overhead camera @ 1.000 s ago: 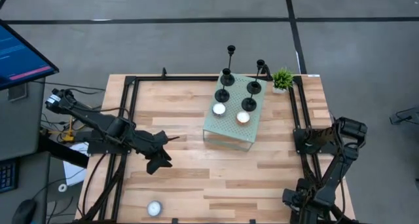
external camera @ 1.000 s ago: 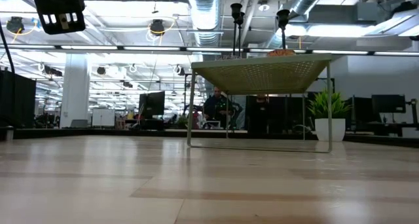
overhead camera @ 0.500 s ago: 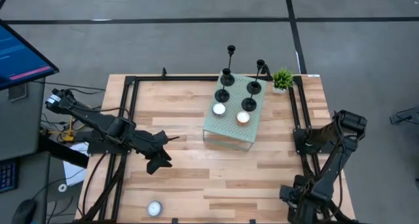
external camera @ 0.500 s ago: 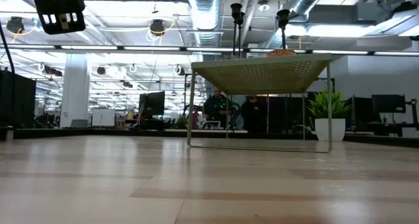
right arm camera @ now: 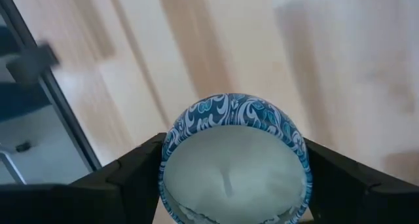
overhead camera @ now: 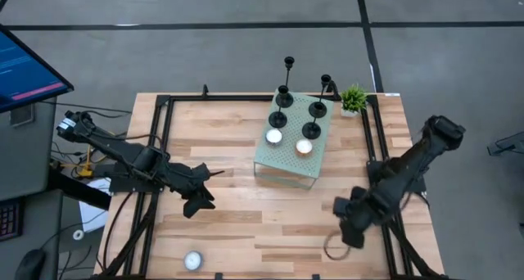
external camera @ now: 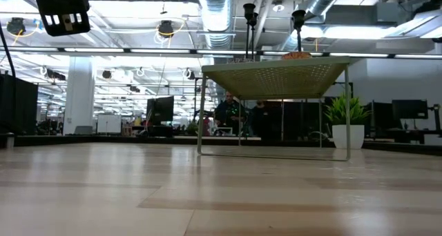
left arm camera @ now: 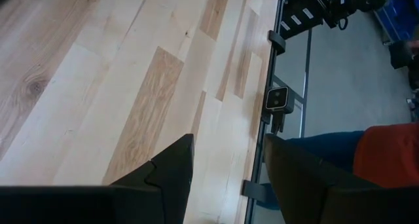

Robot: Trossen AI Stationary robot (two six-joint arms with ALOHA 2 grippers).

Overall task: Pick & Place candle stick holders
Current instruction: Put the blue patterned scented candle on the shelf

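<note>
High view: we note the four black metal candle stick holders (overhead camera: 296, 96) with disc bases clustered at the far end of the pale green perforated riser shelf (overhead camera: 288, 159), two seemingly at or behind its back edge. Two white round tealights (overhead camera: 288, 141) sit on the same shelf nearer us, a small green potted plant (overhead camera: 354, 98) just beside it. The right gripper (overhead camera: 348, 228) hangs over the front right of the wooden desk (overhead camera: 237, 149), well apart from the holders. The left gripper (overhead camera: 199, 200) waits over the desk's left half. A white round candle (overhead camera: 192, 260) lies near the front left edge.

Low view: the holders' cups rise above the shelf top; neither gripper shows near it.

Left wrist view: the left fingers (left arm camera: 173, 168) stand apart with nothing between them, bare wood below.

Right wrist view: the right fingers (right arm camera: 340, 168) are spread wide around a blue-and-white patterned round candle tin (right arm camera: 233, 160), which fills the gap; whether the pads press on it we cannot tell.

Risks, as we judge: the tin could slip or drop if the grip is light. Any later reach for the thin, closely packed holders may topple a neighbour or knock a tealight, since the stems offer little to grip.
</note>
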